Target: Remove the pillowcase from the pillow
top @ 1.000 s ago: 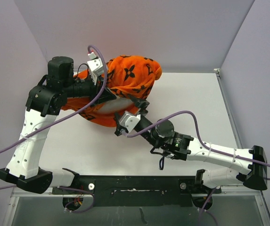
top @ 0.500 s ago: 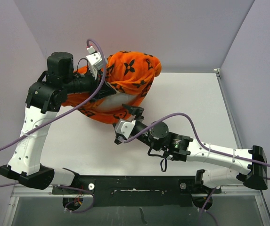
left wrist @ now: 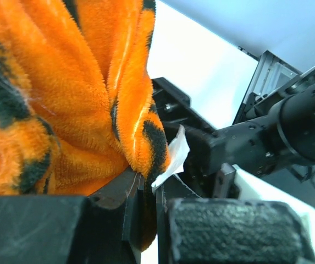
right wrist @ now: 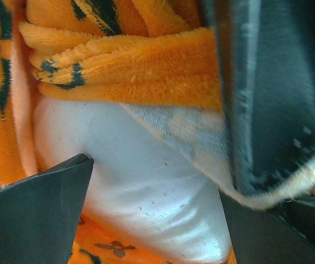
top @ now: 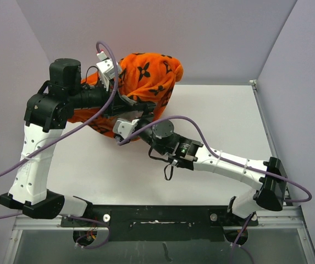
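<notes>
The orange pillowcase [top: 146,77] with dark flower prints hangs bunched at the back left of the table. My left gripper [top: 128,102] holds it up there. In the left wrist view the left gripper [left wrist: 146,184] is shut on a fold of the pillowcase [left wrist: 80,110], with a small white tag [left wrist: 176,154] poking out beside it. My right gripper [top: 138,116] reaches in at the front of the bundle. In the right wrist view it [right wrist: 154,184] stands open, one finger on each side of the white pillow [right wrist: 141,181], whose corner bulges from the pillowcase [right wrist: 130,60]. Most of the pillow is hidden.
The white table [top: 217,115] runs to the right of the bundle, with grey walls close behind and on both sides. The right arm [top: 223,165] stretches diagonally across the middle. The purple cables [top: 201,124] loop over both arms.
The right arm has swung up and left until its gripper is at the front of the bundle, and its jaws have opened wider. The left arm has lifted the pillowcase slightly up and left.
</notes>
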### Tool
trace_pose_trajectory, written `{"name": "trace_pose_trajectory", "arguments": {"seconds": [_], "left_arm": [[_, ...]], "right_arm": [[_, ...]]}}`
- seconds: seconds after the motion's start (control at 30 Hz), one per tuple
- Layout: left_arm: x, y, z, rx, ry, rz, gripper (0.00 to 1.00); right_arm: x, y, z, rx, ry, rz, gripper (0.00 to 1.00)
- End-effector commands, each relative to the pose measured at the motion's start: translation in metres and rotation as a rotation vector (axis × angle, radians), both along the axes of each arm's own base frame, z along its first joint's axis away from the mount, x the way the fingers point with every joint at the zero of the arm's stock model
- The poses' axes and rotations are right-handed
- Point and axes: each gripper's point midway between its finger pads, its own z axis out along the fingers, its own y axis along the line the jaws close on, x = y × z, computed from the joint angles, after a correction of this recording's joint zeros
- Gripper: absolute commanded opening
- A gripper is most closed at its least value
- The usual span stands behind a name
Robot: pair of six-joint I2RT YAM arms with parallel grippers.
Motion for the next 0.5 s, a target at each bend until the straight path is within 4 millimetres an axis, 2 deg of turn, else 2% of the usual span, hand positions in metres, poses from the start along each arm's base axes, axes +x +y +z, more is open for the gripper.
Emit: {"name": "trace_pose_trajectory", "arguments": {"seconds": [0.0, 0.07, 0.13, 0.17, 0.27, 0.3, 0.33, 0.37, 0.47], "left_arm": [[-0.028, -0.009, 0.036, -0.099, 0.015, -0.100, 0.00], [-0.034, -0.009, 0.041, -0.106, 0.022, -0.109, 0.00], [-0.040, -0.008, 0.044, -0.110, 0.029, -0.119, 0.00], [-0.042, -0.007, 0.045, -0.111, 0.031, -0.121, 0.00], [-0.045, -0.005, 0.047, -0.109, 0.025, -0.120, 0.00], [-0.046, -0.004, 0.048, -0.107, 0.016, -0.117, 0.00], [-0.046, -0.003, 0.048, -0.104, 0.005, -0.114, 0.00], [-0.046, -0.001, 0.049, -0.101, -0.007, -0.111, 0.00], [-0.047, 0.008, 0.058, -0.092, -0.058, -0.091, 0.00]], "right_arm": [[0.019, 0.014, 0.022, 0.003, -0.090, 0.005, 0.98], [0.028, 0.021, 0.013, -0.022, -0.093, -0.001, 0.93], [0.037, 0.031, 0.003, -0.056, -0.099, -0.002, 0.78], [0.040, 0.035, 0.000, -0.069, -0.109, -0.012, 0.64], [0.047, 0.045, -0.005, -0.065, -0.126, -0.046, 0.37], [0.047, 0.045, -0.005, -0.058, -0.127, -0.054, 0.25], [0.047, 0.045, -0.004, -0.043, -0.130, -0.064, 0.07], [0.047, 0.042, -0.002, -0.020, -0.133, -0.084, 0.00], [0.040, 0.029, 0.003, 0.057, -0.110, -0.100, 0.00]]}}
